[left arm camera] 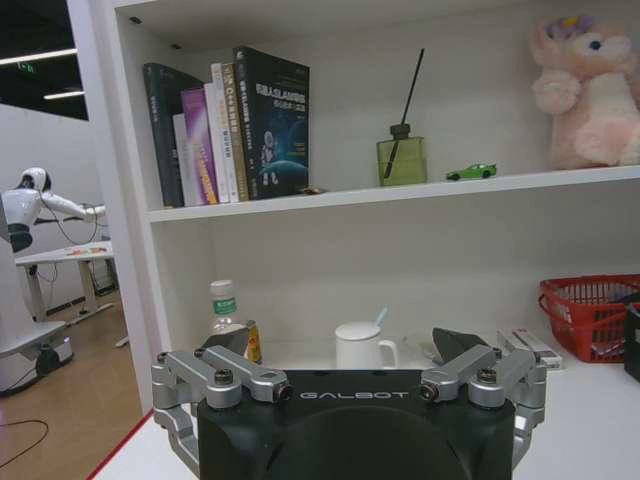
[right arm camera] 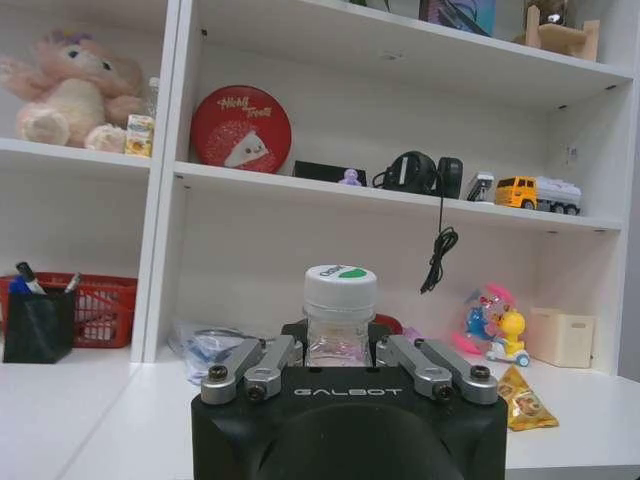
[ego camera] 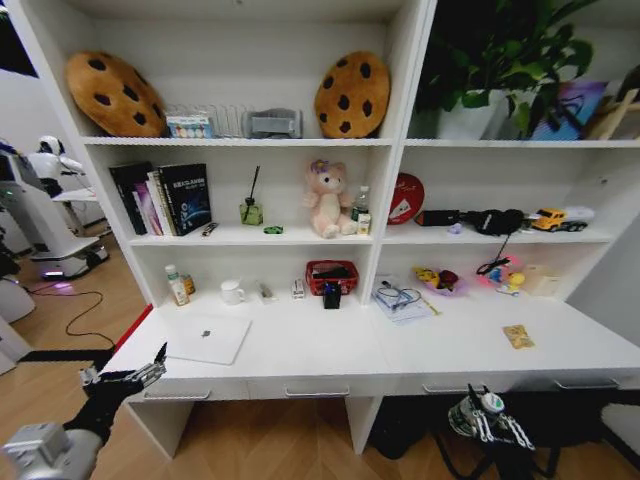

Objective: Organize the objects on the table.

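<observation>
A thin silver laptop [ego camera: 205, 338] lies closed on the left part of the long white table [ego camera: 330, 350]. My left gripper [ego camera: 125, 378] [left arm camera: 350, 385] hangs open off the table's front left corner, nothing between its fingers. My right gripper [ego camera: 487, 415] [right arm camera: 340, 355] is in front of the table's front edge on the right, shut on a small clear bottle [right arm camera: 340, 315] with a white cap marked green. A tiny green toy car [ego camera: 273, 229] [left arm camera: 471, 172] stands on the middle shelf. A green-labelled bottle [ego camera: 177, 286] [left arm camera: 225, 315] stands at the table's back left.
On the table's back edge are a white mug [ego camera: 232, 291], a red mesh basket [ego camera: 331, 275] with a dark pen holder [ego camera: 331, 295], and papers [ego camera: 400, 298]; a snack packet [ego camera: 518, 336] lies nearer the front on the right. A pink plush bear [ego camera: 328, 198] sits on the shelf. Drawers run under the tabletop.
</observation>
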You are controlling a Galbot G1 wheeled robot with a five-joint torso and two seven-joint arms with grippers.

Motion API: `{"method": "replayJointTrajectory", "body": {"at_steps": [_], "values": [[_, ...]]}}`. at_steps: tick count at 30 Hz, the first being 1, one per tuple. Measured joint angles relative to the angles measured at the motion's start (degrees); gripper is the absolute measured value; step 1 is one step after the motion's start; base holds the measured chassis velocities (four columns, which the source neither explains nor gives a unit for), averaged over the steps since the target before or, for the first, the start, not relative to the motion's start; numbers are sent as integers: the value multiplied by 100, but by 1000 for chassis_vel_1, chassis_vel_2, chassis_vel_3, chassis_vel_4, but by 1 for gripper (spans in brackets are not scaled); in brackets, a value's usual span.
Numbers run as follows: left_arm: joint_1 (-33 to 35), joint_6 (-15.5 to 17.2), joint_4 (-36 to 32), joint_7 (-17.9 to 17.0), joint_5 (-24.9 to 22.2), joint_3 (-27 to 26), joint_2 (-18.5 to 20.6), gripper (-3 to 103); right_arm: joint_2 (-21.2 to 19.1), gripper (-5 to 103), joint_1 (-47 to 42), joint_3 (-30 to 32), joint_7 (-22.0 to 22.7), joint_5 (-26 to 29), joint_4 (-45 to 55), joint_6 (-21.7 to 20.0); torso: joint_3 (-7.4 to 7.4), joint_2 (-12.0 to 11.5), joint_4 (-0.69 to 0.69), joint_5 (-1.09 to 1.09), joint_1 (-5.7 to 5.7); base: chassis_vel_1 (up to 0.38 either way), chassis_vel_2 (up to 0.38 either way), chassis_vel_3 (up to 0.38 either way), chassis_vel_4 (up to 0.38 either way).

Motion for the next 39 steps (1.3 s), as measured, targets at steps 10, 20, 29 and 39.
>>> {"method": "replayJointTrajectory", "body": {"at_steps": [10, 20, 29, 39], "values": [[0, 0, 0, 3, 0, 1, 0, 100, -104, 27, 110, -89, -479, -522, -805, 213, 1, 0, 1, 1, 1, -144, -154, 162, 101], [0, 0, 1, -1, 0, -2, 0, 100, -249, 27, 514, -345, -1226, -808, -2602, -169, 0, 0, -2, 0, 1, 40, 35, -55, -32], [0, 0, 0, -1, 0, -1, 0, 100, -176, 27, 2822, -791, -1124, -1187, -4929, -932, 1, -1, 2, 1, 2, 0, 0, 0, 0], [0, 0, 1, -2, 0, -1, 0, 100, 18, 27, 5269, -893, -1211, -1804, -8033, -677, 2, -1, 2, 2, 2, 0, 0, 0, 0]]}}
